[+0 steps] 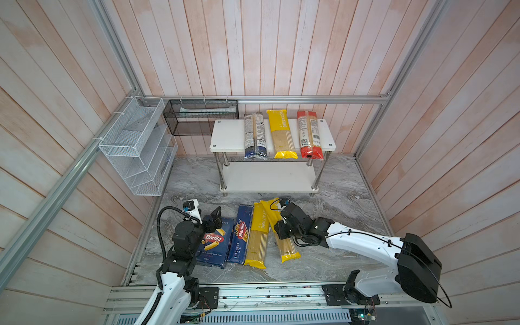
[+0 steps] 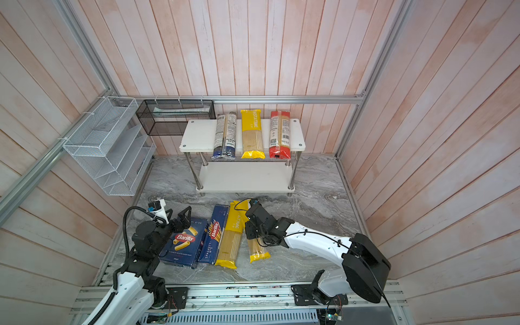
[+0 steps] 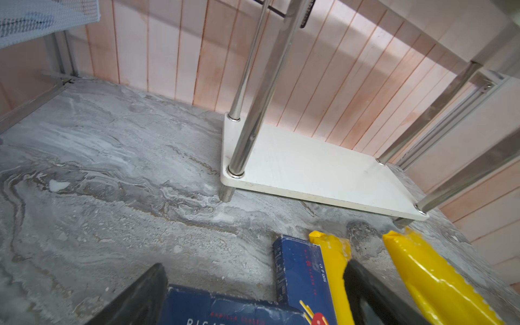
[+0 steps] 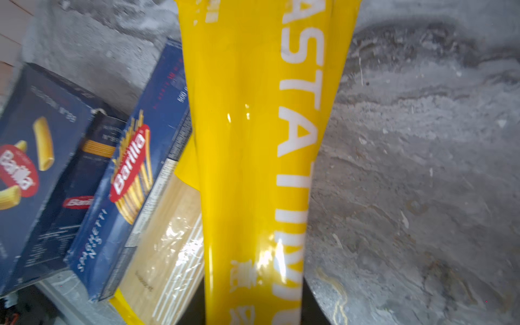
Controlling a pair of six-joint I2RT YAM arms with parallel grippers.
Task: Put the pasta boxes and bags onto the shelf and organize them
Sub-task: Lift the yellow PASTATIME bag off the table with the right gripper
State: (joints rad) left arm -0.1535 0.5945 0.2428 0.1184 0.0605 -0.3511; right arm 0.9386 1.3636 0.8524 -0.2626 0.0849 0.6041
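1. Pink-washed plank walls (image 1: 253,50) enclose a grey marbled tabletop (image 1: 337,225). A white wire rack (image 1: 135,146) and a black mesh basket (image 1: 197,116) hang by its back left corner.
2. The shelf (image 1: 228,135) stands against the tabletop's back edge.
3. Three bags lie across the shelf's top board, their near ends overhanging its front edge. From the left they are the blue-ended bag (image 1: 255,138), the shelved yellow bag (image 1: 281,135) and the red-ended bag (image 1: 309,135), which is nearest the board's right edge.
4. Toward the tabletop's front left corner, the rigatoni box (image 1: 213,247) lies flat with the spaghetti box (image 1: 239,239) just beside it. The loose yellow bag (image 1: 256,242) touches that box's right side.
5. The right gripper (image 4: 254,309) is clamped around the middle of the gripped yellow bag (image 1: 288,250), which narrows where it is pinched. This bag lies slanted to the right of the loose one, and their far ends overlap. I cannot tell whether it is off the tabletop.
6. The left gripper (image 3: 253,304) holds nothing and hangs above the rigatoni box's far end. Its fingers (image 3: 140,301) are spread wide.
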